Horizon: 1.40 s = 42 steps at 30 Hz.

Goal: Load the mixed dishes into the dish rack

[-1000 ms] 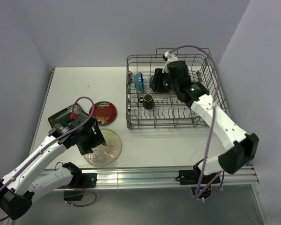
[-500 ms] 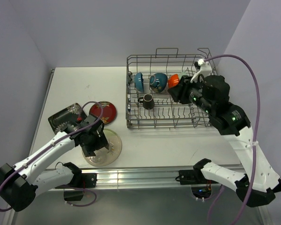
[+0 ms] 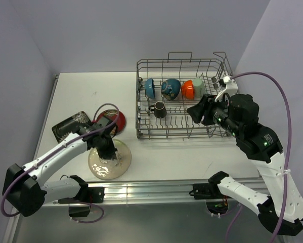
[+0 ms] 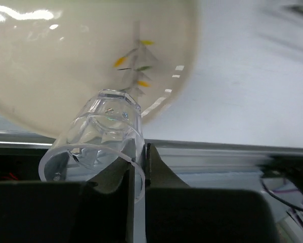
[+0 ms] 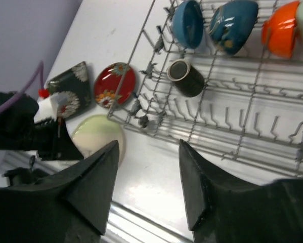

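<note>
- Here our left gripper (image 4: 140, 158) is closed on the wall of the clear glass (image 4: 98, 134), pinching it at the rim.
- We see the glass held over the cream plate (image 3: 122, 162), which lies on the table (image 3: 80, 91) near its front edge.
- Our right gripper (image 5: 148, 147) hangs above the front of the dish rack (image 3: 180, 62), fingers apart with nothing between them.
- In the rack's back row, left to right, stand a blue bowl (image 3: 149, 87), a patterned bowl (image 3: 170, 88), an orange bowl (image 3: 187, 89) and a pale green cup (image 3: 198, 86).
- A brown mug (image 3: 159, 109) sits in front of that row.
- The red saucer (image 3: 116, 120) and black plate (image 3: 68, 126) lie on the table left of the rack.
</note>
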Available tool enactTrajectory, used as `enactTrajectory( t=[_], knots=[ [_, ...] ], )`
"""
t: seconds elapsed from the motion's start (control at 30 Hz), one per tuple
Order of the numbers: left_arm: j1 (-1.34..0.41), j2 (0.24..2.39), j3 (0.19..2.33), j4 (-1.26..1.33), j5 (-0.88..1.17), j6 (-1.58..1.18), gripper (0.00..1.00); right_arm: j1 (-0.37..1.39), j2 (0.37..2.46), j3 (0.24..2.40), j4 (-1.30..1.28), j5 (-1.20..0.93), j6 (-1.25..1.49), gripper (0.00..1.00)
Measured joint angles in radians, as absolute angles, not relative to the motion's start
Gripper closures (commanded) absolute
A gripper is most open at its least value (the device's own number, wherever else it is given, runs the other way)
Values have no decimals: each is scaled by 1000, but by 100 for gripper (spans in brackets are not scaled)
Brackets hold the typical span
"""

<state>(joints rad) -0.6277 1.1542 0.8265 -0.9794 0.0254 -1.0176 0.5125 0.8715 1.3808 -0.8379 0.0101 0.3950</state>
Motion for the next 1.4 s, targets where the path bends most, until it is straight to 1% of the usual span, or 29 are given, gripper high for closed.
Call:
enactTrajectory(
  t=[0.03,0.13,0.17,0.23,0.27,0.33,0.37,0.43,0.53,0.63,0.73,0.83,0.97,1.17,1.4],
  knots=[
    [-628,1155,870,-1002,24,-1010,100,513,873,1383,-847,-9,404,27],
    [-628,1161,1102,-1097,22,-977,100,513,900,1388,-848,-107,444,18],
    [-628,1163,1231,-1108,23,-961,100,513,918,1388,-843,-163,465,17],
    [-627,1162,1412,-1099,43,-945,100,513,960,1379,-804,-299,512,16],
    [-625,1155,1485,-1074,67,-944,100,513,977,1369,-769,-372,543,15],
    [-621,1119,1549,-994,124,-947,100,514,1011,1309,-651,-524,615,15],
    [-618,1088,1549,-945,170,-958,100,514,1022,1277,-608,-578,651,15],
    [-615,1016,1463,-801,253,-1013,100,514,1029,1180,-487,-698,748,16],
    [-614,889,1227,-564,379,-1150,100,514,1021,1092,-321,-806,881,16],
    [-614,837,1025,-336,459,-1301,100,514,1008,1045,-143,-876,1008,16],
    [-614,835,903,-177,497,-1412,100,514,1000,1040,-21,-918,1081,16],
    [-613,835,868,-78,522,-1488,100,514,1002,1040,32,-938,1103,17],
    [-612,822,869,40,536,-1533,100,514,1011,1040,38,-949,1101,17],
    [-612,813,872,105,539,-1565,100,514,1015,1040,15,-952,1066,18],
    [-612,801,834,198,545,-1622,100,515,1040,1038,95,-972,1106,20]
  ],
)
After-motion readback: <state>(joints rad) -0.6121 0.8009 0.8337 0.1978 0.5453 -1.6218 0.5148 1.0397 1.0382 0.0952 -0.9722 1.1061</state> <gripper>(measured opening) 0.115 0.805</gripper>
